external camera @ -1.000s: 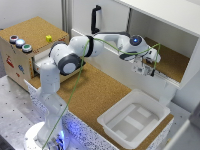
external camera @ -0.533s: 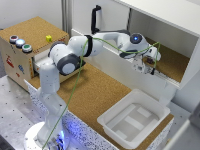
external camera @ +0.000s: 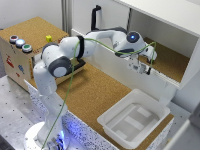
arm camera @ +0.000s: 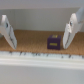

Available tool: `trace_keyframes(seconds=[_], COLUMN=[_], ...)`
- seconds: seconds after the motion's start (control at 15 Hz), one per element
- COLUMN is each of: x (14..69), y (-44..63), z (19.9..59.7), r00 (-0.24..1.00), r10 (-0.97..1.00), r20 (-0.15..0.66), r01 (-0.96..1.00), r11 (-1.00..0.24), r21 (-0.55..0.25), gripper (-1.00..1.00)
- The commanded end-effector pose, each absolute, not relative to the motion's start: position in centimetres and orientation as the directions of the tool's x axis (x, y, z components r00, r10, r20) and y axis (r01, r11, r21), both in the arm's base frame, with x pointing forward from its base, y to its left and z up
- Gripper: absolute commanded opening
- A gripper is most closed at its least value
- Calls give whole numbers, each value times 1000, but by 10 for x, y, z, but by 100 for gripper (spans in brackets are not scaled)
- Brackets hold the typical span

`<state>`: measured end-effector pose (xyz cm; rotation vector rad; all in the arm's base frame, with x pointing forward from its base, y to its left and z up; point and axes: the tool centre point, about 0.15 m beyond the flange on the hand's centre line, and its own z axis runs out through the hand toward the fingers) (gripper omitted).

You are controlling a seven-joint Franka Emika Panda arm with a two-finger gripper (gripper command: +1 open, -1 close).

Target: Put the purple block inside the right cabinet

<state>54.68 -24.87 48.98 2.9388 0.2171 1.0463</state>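
In the wrist view the purple block (arm camera: 53, 42) rests on the brown cork floor (arm camera: 30, 41) of the right cabinet, near its front edge. My gripper (arm camera: 38, 46) is open and empty. Its two fingers (arm camera: 7, 30) stand wide apart in front of the block and do not touch it. In the exterior view the gripper (external camera: 142, 66) hovers at the front edge of the white-walled right cabinet (external camera: 170, 62). The block cannot be made out there, behind the hand.
A white door section with a black handle (external camera: 95, 17) stands to the exterior view's left of the cabinet. A cork-topped wooden box with coloured buttons (external camera: 20, 44) sits at far left. A white plastic tray (external camera: 132, 119) lies on the cork mat below the cabinet.
The hand has drawn back slightly towards the exterior view's left, out from the cabinet opening. The fingers have opened wider.
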Motion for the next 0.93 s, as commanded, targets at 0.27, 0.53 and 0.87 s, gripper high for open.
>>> trace_keyframes(seconds=[0.27,0.53,0.87], x=[456,432,405], y=[-179,-116,-48], z=[424,400,386], r00=[857,857,822], r10=[238,347,474], r20=[458,380,316], r01=[180,305,448], r11=[-970,-937,-881], r21=[166,167,154], gripper=[100,100,100])
